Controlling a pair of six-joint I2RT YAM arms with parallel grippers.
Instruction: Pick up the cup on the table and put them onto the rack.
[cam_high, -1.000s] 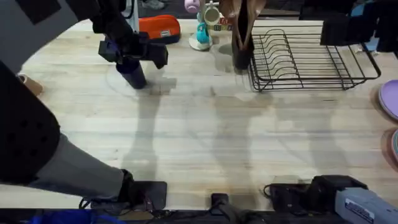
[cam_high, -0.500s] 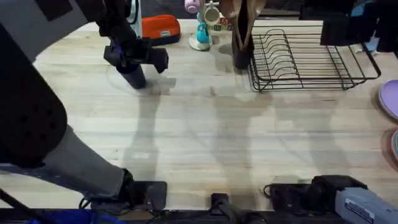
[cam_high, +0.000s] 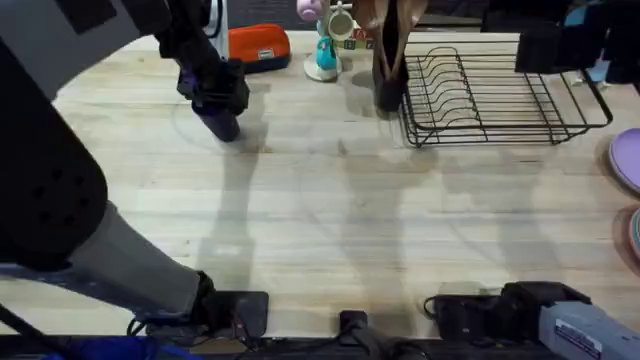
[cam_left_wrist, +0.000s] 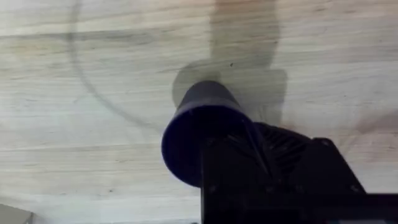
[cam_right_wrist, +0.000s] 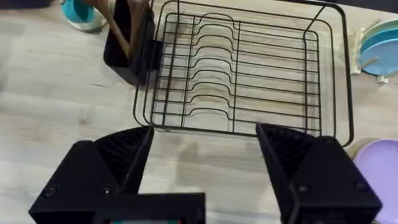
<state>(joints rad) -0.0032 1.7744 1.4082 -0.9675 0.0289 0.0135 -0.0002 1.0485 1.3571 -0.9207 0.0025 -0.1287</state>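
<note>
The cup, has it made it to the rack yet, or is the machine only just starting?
Only starting. Nothing is finished: the rack holds no cup. In hand: the left hand is down over the dark blue cup, which stands on the table far to the rack's left; whether it grips is unclear. The right hand hangs open facing the rack. Left: lift, carry across, set it in.

Soft shadows fall across the pale wooden desk (cam_high: 330, 210). Beyond its far edge the room lies dark and indistinct.
</note>
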